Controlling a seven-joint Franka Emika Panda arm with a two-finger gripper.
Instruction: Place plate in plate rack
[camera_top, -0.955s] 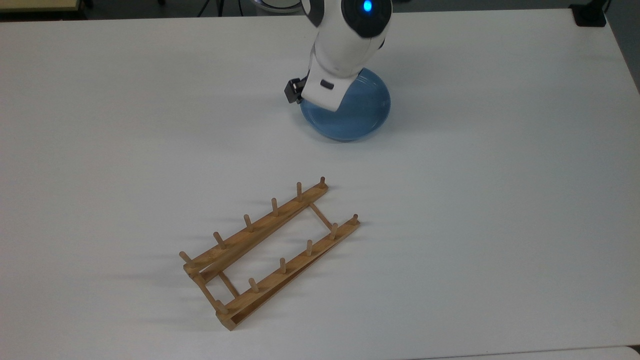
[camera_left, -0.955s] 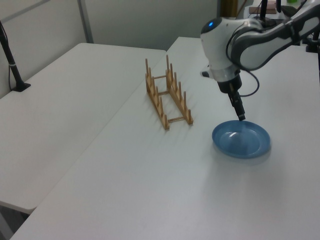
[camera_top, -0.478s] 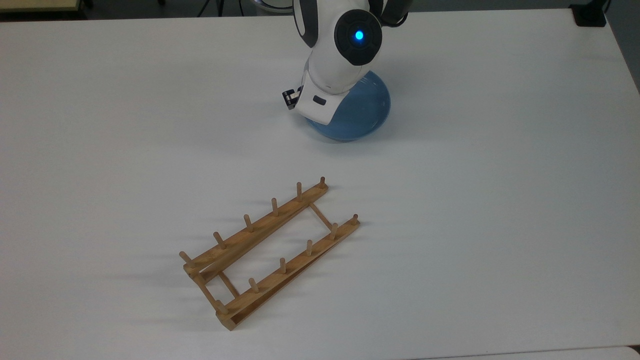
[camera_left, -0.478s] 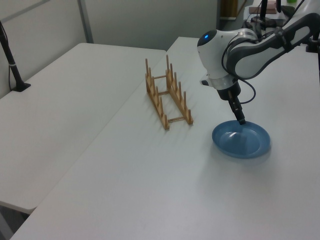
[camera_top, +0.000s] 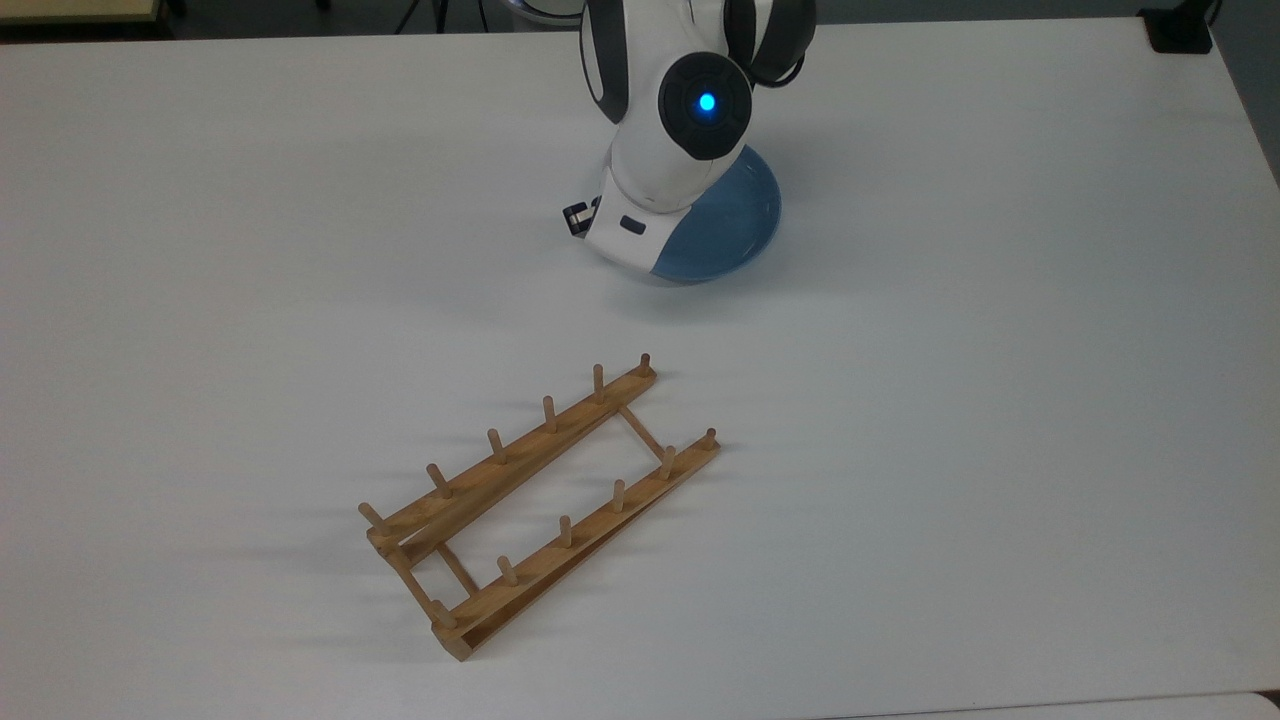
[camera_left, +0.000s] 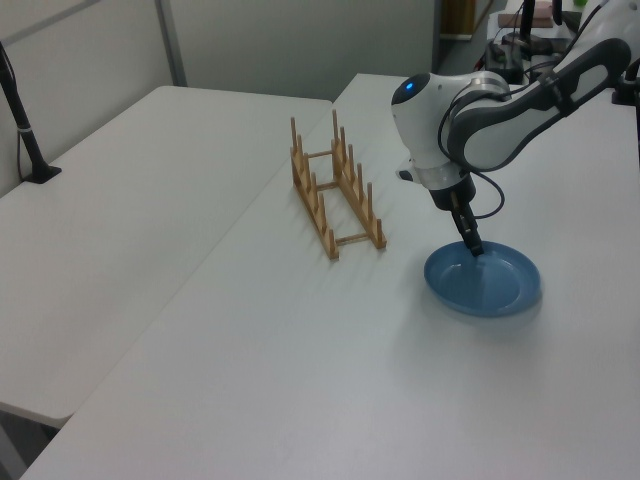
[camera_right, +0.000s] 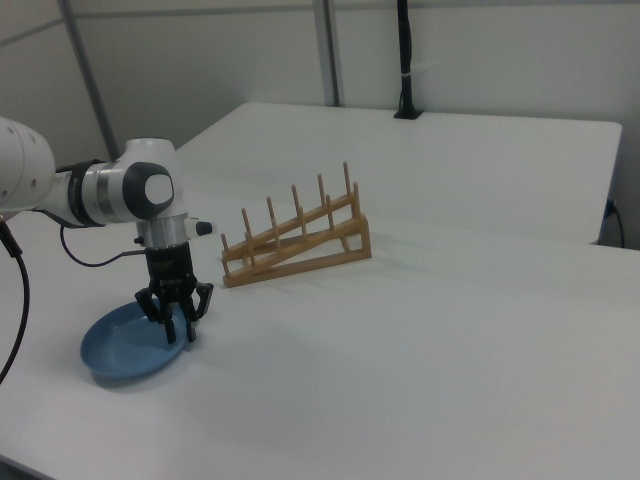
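Right view lower left: gripper (camera_right: 174, 322) spread open over plate (camera_right: 120, 352) rim, gripping nothing, plate rack (camera_right: 296, 243) holding 0 plates, everything left.

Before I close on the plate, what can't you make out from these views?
- Top view: the arm's wrist covers the near-left part of the plate and the gripper itself.
- Left view: the gripper is too small to tell whether the rim sits between its fingers.
- Right view: the gripper looks open over the plate's rim, but contact cannot be told.
- The plate rack is fully visible.
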